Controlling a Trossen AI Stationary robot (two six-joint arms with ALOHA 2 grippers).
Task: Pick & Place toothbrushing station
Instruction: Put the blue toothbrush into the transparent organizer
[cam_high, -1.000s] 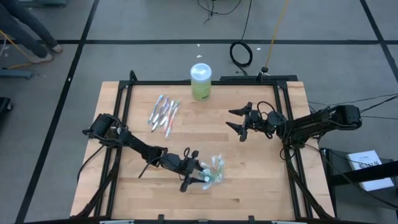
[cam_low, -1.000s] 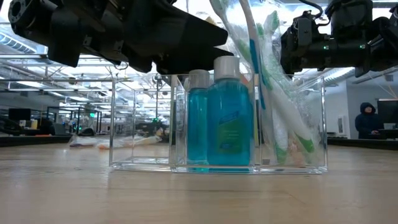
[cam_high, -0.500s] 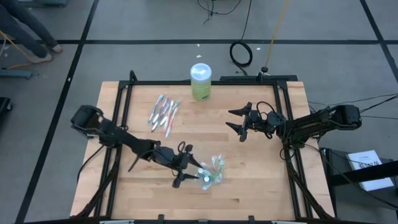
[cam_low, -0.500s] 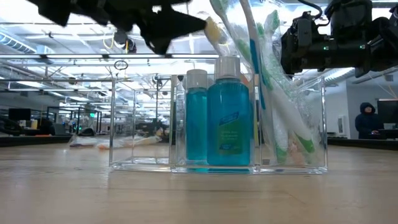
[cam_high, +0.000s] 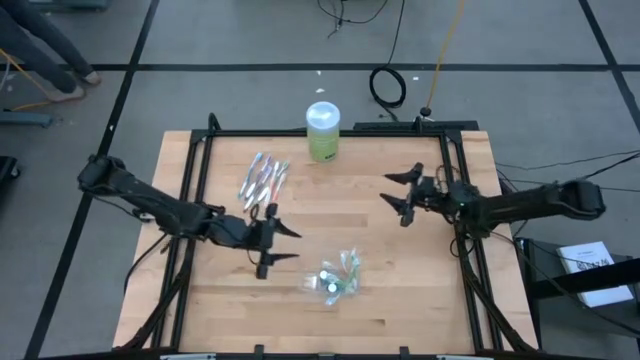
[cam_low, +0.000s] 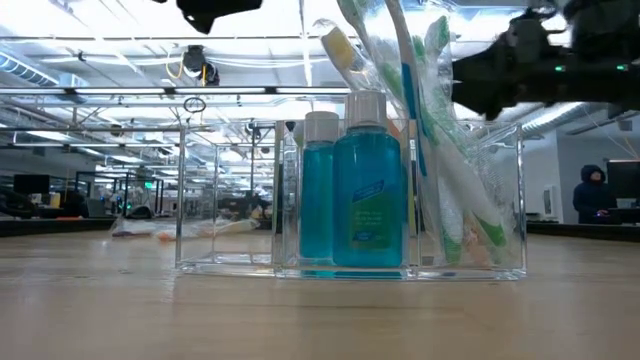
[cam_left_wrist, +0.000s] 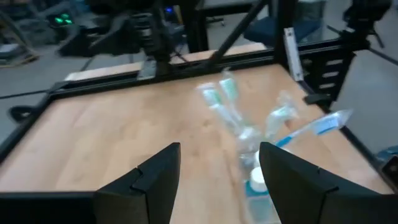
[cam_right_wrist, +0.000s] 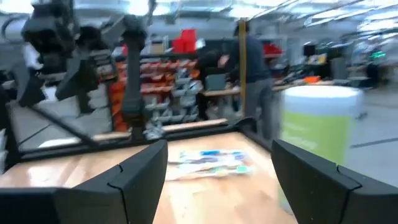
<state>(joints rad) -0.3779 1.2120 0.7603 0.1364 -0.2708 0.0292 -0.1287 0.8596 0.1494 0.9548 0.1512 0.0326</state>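
Observation:
The toothbrushing station (cam_high: 336, 280) is a clear plastic box (cam_low: 350, 200) standing on its base near the table's middle front. It holds two blue bottles (cam_low: 362, 200) and several toothbrushes (cam_low: 440, 150) that lean upright in one compartment. My left gripper (cam_high: 287, 246) hangs open above the table, to the left of the station and clear of it. The left wrist view looks past its fingers (cam_left_wrist: 152, 183) at the station (cam_left_wrist: 252, 143). My right gripper (cam_high: 392, 196) hovers open at the right, farther back, with nothing between its fingers (cam_right_wrist: 137, 180).
A loose heap of toothbrushes (cam_high: 263, 182) lies on the table toward the back, left of the middle, also seen in the right wrist view (cam_right_wrist: 208, 158). A green canister with a white lid (cam_high: 322, 130) stands at the far edge. A black frame (cam_high: 200, 150) borders the wooden tabletop.
My left gripper has drawn back from the station toward the table's left and risen well above it, leaving the low view's middle. The station stands where it was. My right gripper has drifted a little toward the table's right edge.

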